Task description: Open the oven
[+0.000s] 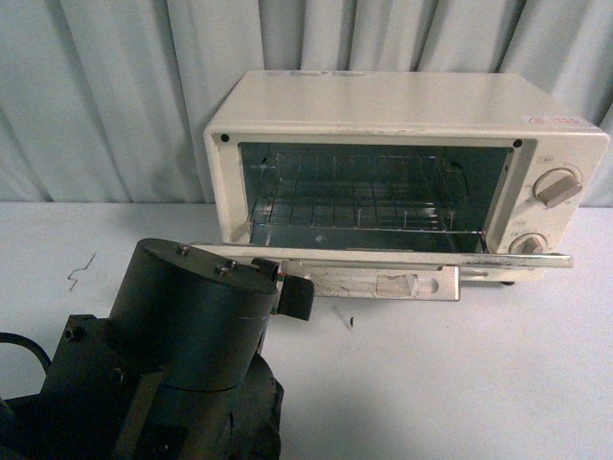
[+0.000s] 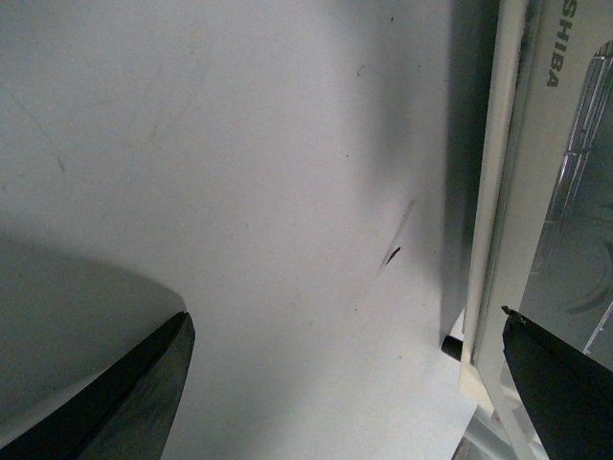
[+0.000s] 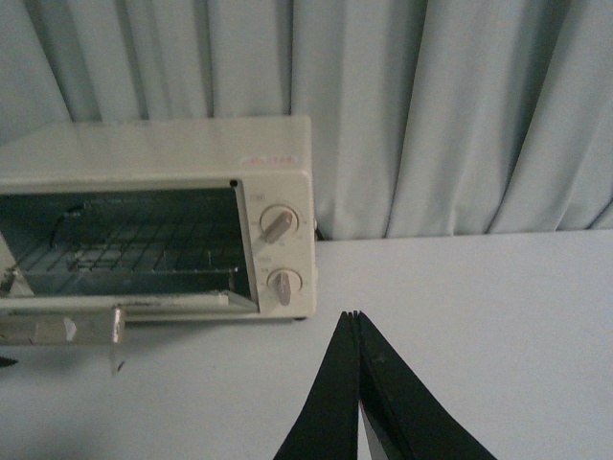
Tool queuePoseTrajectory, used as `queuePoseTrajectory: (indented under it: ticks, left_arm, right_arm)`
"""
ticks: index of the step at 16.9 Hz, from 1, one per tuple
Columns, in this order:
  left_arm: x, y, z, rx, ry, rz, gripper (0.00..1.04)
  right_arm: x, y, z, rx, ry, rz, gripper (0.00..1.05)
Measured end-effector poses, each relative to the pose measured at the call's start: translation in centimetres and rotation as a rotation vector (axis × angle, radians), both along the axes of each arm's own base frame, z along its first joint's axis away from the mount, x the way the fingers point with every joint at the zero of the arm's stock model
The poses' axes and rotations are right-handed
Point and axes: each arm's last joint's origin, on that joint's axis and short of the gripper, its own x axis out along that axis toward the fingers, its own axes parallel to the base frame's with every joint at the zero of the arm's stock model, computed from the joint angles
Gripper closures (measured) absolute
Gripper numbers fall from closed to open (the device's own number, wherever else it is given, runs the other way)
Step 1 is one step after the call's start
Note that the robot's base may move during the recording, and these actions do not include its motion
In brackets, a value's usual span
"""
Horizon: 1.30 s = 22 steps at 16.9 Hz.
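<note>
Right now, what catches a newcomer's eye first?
The cream oven, mid front view, with its door dropped flat and the wire rack bare. Then the dark left arm low in front, left claw open at the door's edge; the right claw is shut, apart from the oven.

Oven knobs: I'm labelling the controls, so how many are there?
2. Both sit on the oven's right front panel: the upper knob, and the lower knob directly below it. None appears hidden.
</note>
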Motion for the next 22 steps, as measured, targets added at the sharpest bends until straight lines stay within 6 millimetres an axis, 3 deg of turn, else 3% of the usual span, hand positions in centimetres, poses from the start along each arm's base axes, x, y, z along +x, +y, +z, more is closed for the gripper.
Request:
queuePoseTrajectory:
  ticks: [8, 9, 11, 12, 13, 15, 16, 17, 19, 21, 22]
  left_arm:
    - [0.0, 0.0, 0.0, 0.000, 0.001, -0.001, 0.07]
    - [0.0, 0.0, 0.0, 0.000, 0.001, -0.001, 0.07]
    - [0.0, 0.0, 0.0, 0.000, 0.001, -0.001, 0.07]
    - [0.0, 0.1, 0.0, -0.011, -0.058, -0.035, 0.07]
    - [-0.3, 0.6, -0.7, 0.022, -0.199, -0.113, 0.07]
    - [-2.0, 3.1, -1.7, 0.227, -0.325, -0.235, 0.07]
    - [-3.4, 5.6, -2.1, 0.412, -0.342, -0.310, 0.07]
    - [-5.4, 7.9, -2.8, 0.488, -0.275, -0.327, 0.07]
    - [-5.7, 9.0, -3.2, 0.483, -0.253, -0.328, 0.07]
    - [-6.3, 10.3, -5.5, 0.899, -0.202, -0.373, 0.27]
    - [-7.1, 11.5, -5.4, 1.053, -0.150, -0.458, 0.37]
  right_arm:
    - [0.0, 0.0, 0.0, 0.000, -0.005, 0.000, 1.03]
    - [0.0, 0.0, 0.0, -0.001, -0.005, 0.000, 0.96]
    - [0.0, 0.0, 0.0, -0.001, -0.005, 0.000, 0.36]
    - [0.0, 0.0, 0.0, -0.001, -0.005, 0.000, 0.14]
    - [0.0, 0.0, 0.0, 0.000, -0.005, 0.000, 0.05]
    - [0.0, 0.0, 0.0, -0.001, -0.004, 0.000, 0.07]
    - [0.0, 0.0, 0.0, -0.001, -0.005, 0.000, 0.06]
    - [0.0, 0.0, 0.0, -0.002, -0.004, 0.000, 0.06]
    - [0.0, 0.0, 0.0, -0.002, -0.005, 0.000, 0.06]
    - [0.0, 0.0, 0.0, -0.002, -0.005, 0.002, 0.06]
    - [0.0, 0.0, 0.0, -0.002, -0.004, 0.000, 0.06]
